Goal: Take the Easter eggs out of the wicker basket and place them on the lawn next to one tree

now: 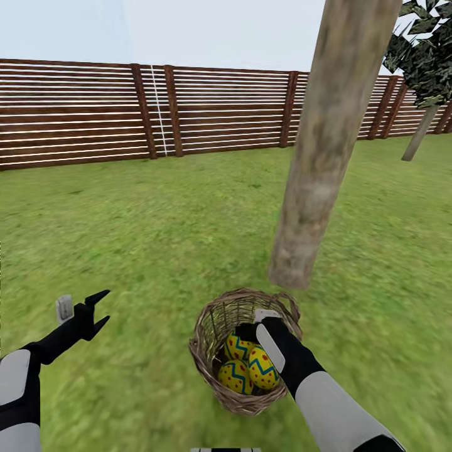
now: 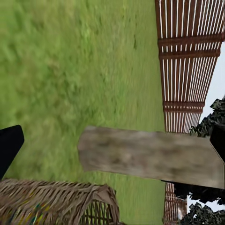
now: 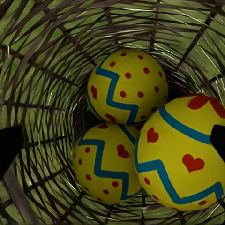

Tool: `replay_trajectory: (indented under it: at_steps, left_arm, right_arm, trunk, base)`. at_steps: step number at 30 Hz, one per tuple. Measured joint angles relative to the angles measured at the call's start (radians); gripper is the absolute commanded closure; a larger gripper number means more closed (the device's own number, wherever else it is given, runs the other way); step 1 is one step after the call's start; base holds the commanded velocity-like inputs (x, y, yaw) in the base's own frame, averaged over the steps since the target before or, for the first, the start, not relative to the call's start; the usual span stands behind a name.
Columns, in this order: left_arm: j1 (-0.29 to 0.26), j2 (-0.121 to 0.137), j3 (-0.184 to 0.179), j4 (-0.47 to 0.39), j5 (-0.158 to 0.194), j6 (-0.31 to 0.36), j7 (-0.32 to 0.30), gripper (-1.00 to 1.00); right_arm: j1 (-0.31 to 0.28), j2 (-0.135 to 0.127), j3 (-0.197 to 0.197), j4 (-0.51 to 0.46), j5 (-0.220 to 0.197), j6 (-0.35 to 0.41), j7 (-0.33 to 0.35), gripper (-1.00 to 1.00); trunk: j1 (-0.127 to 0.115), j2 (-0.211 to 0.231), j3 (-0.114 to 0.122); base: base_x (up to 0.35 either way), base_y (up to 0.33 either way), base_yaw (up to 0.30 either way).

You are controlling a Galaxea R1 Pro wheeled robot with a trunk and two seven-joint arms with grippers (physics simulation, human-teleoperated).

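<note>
The wicker basket [image 1: 210, 333] stands on the lawn [image 1: 144, 232] just in front of the tree [image 1: 326, 144]. Three Easter eggs lie inside it, yellow with blue zigzags and red marks: one [image 3: 126, 86] deepest, one [image 3: 105, 168] beside it, and one [image 3: 180, 154] closest to the camera. My right gripper [image 1: 247, 331] is lowered into the basket from above and stands open, with a dark fingertip [image 3: 7, 150] at each side of the eggs. My left gripper [image 1: 100, 307] hovers open over the grass to the left of the basket, holding nothing.
A brown slat fence [image 1: 75, 113] runs across the back of the garden. A thin-trunked, dark-leaved tree [image 1: 420, 132] stands at the far right. In the left wrist view the trunk [image 2: 150, 157] lies just beyond the basket rim [image 2: 56, 201].
</note>
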Motion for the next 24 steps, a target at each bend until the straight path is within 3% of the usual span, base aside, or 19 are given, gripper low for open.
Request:
replay_trajectory:
  at_steps: [8,24]
  left_arm:
    - [0.000,0.001,0.000,0.002,0.017,-0.001,0.000,-1.00]
    - [0.000,0.001,0.000,0.001,0.017,-0.001,0.000,-1.00]
  right_arm:
    - [0.000,0.000,-0.002,0.000,0.001,0.000,0.000,-1.00]
    - [0.001,0.000,-0.002,0.001,0.001,0.000,-0.003,-1.00]
  trunk:
    - [0.000,0.000,0.001]
    - [0.000,0.000,0.014]
  base:
    - [0.000,0.177,-0.045]
    - [0.000,0.005,-0.228]
